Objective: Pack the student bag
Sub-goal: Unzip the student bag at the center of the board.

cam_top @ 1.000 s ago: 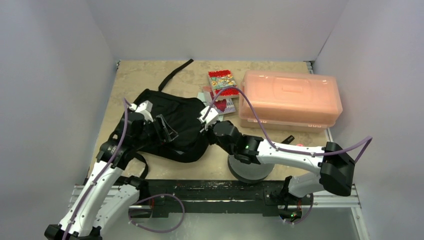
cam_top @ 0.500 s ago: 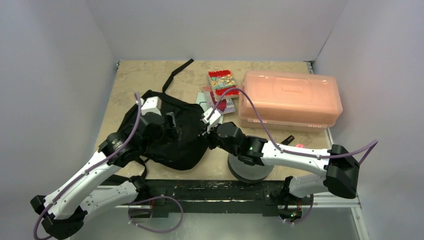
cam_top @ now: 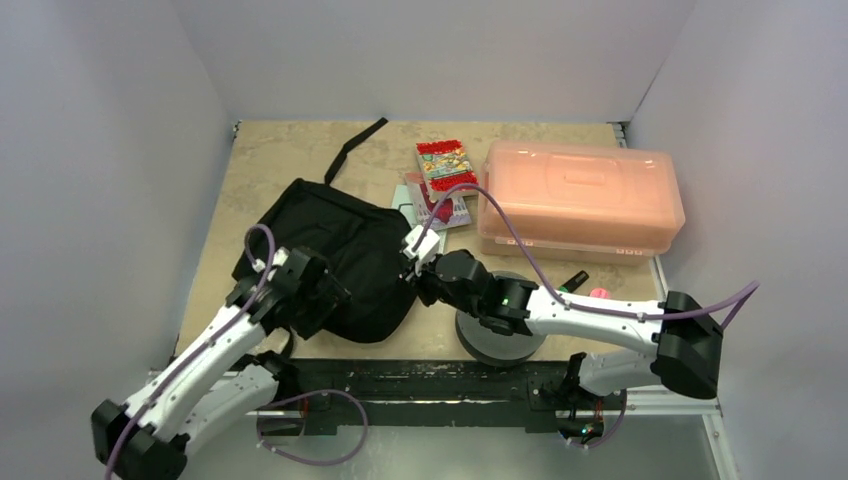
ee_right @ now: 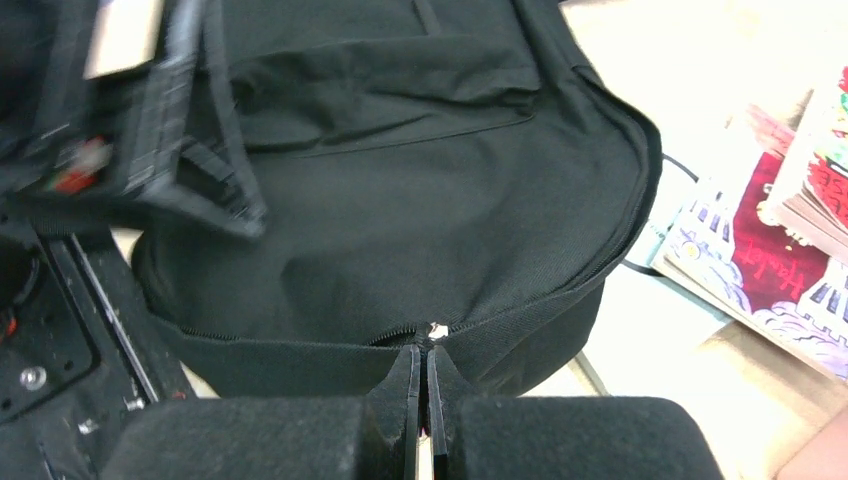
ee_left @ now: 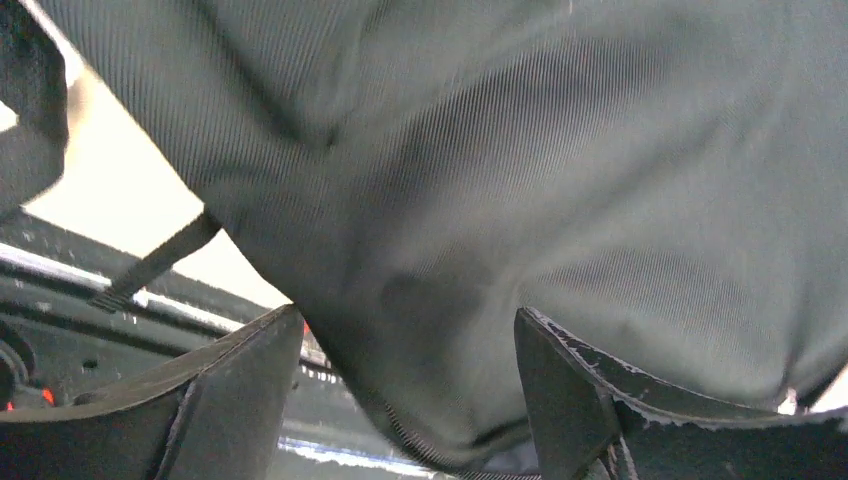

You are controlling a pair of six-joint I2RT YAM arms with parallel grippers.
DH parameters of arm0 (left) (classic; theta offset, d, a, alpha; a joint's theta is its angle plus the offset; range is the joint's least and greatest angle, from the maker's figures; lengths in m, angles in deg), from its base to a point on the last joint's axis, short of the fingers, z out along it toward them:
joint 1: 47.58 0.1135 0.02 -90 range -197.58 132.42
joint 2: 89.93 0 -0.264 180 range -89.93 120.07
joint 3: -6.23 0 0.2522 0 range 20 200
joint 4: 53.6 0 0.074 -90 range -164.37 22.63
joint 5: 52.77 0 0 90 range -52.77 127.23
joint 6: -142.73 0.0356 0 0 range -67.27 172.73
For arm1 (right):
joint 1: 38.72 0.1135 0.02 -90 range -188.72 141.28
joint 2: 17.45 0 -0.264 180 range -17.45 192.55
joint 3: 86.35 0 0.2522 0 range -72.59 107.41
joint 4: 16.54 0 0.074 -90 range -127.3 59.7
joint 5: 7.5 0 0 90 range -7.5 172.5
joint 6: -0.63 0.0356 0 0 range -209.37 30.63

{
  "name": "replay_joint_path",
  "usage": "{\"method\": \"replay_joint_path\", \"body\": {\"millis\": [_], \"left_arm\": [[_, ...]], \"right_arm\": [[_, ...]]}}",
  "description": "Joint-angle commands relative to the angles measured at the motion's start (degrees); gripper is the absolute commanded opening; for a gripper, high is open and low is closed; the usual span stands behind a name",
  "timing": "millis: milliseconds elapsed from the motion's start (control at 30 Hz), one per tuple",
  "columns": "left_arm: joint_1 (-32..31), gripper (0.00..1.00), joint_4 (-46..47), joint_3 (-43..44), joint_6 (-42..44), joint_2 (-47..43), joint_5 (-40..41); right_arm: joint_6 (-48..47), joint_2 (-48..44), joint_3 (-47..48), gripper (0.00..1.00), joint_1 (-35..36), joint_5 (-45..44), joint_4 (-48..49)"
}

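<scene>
The large soft black fabric backpack (cam_top: 345, 245) lies on the left of the tabletop (cam_top: 270, 160). The left gripper (ee_left: 407, 330) has its jaws apart at the backpack's near edge. The right gripper (ee_right: 427, 365) has its jaws together at the zipper (ee_right: 500, 308).

The top external camera looks down from above and behind, taking in the whole table (cam_top: 280, 150). Both wrist cameras sit very close to the student bag (ee_right: 420, 230), which all three views share.

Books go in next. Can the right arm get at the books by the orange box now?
Likely yes, once freed: the books lie just past the student bag, nothing between. But the right gripper is shut on the bag's zipper.
</scene>
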Motion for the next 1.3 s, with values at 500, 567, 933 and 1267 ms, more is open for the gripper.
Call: {"method": "replay_joint_path", "body": {"millis": [500, 567, 933, 1267], "left_arm": [[17.5, 0.84, -4.6, 18.0, 28.7, 8.8, 10.7], [17.5, 0.79, -8.3, 15.8, 23.7, 6.2, 2.1], [1.1, 0.57, 27.8, -2.4, 37.3, -0.5, -10.1], [0.0, 0.37, 33.1, -7.3, 38.2, 9.6, -12.2]], "right_arm": [[3.5, 11.1, 2.7, 0.00, 4.9, 5.8, 13.9], [2.7, 12.4, 3.8, 0.00, 4.9, 5.9, 13.1], [-1.2, 11.1, 5.0, 0.00, 4.9, 8.5, 6.6], [1.4, 8.5, 3.1, 0.00, 4.9, 2.2, 6.6]]}}
